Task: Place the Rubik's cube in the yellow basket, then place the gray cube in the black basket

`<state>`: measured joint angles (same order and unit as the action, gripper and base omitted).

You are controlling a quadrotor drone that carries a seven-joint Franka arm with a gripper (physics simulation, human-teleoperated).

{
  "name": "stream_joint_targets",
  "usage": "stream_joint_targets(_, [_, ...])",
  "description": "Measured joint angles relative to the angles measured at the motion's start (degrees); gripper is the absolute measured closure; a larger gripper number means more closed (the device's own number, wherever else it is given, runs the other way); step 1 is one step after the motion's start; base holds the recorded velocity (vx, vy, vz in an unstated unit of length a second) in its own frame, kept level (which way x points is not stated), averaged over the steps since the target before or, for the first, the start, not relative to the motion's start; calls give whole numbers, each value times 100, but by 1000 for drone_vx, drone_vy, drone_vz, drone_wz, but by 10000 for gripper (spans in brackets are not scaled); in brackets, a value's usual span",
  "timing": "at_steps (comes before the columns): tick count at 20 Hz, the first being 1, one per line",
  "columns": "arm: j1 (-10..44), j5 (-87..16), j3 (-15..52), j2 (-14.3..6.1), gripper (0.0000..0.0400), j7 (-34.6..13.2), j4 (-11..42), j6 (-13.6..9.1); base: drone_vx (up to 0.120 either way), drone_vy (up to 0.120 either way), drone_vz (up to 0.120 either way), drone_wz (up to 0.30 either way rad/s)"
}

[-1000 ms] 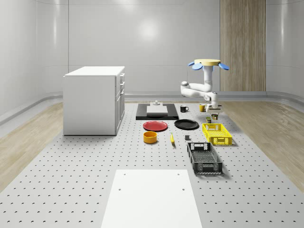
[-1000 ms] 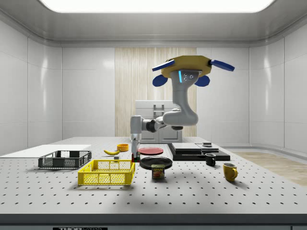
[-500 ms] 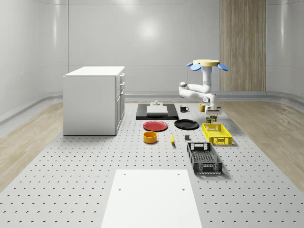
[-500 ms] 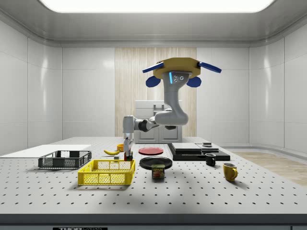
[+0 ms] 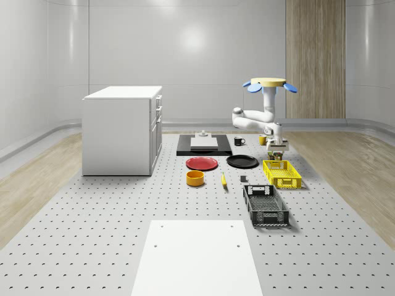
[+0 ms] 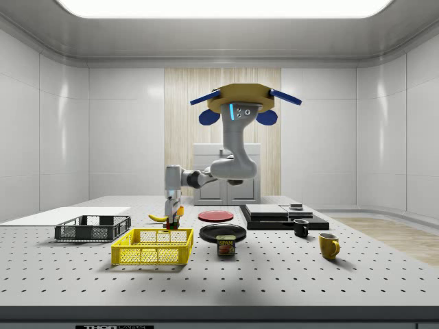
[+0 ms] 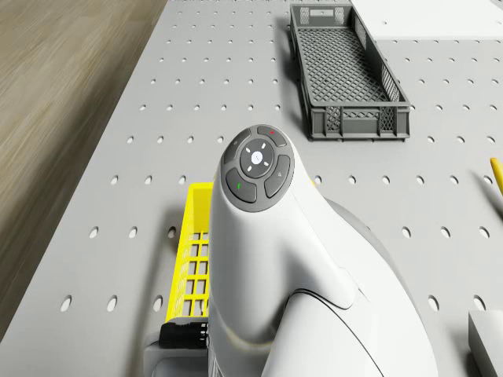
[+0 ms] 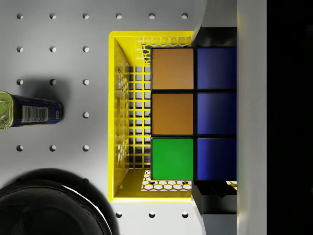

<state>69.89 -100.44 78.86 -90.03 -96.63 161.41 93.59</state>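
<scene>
- Drone (image 6: 239, 103): hovering above the surface (image 5: 92, 234), near the far end of the yellow basket (image 5: 281, 174), arm reaching down.
- Pincer (image 6: 171, 221): clamped on the Rubik's cube (image 8: 193, 113), held just above the yellow basket's end.
- Black basket (image 5: 265, 205): beside the yellow one, nearer the whole-scene camera.
- Tin can (image 8: 29, 111) and black plate (image 8: 49, 205): on the surface near the yellow basket.

White cabinet (image 5: 122, 129), red plate (image 5: 202, 163), black plate (image 5: 242, 161), orange bowl (image 5: 195, 178), banana (image 6: 159, 217), yellow mug (image 6: 328, 245).
</scene>
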Motion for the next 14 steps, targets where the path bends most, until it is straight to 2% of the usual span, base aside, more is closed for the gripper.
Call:
stream_joint_targets(1, [0, 1, 0, -2, 75, 0, 0, 2, 120, 0, -120, 0])
stream_joint_targets(7, [3, 6, 1, -14, 75, -2, -1, 13, 0, 0, -120, 0])
stream_joint_targets(14, [63, -340, -372, -26, 75, -11, -79, 160, 0, 0, 0, 0])
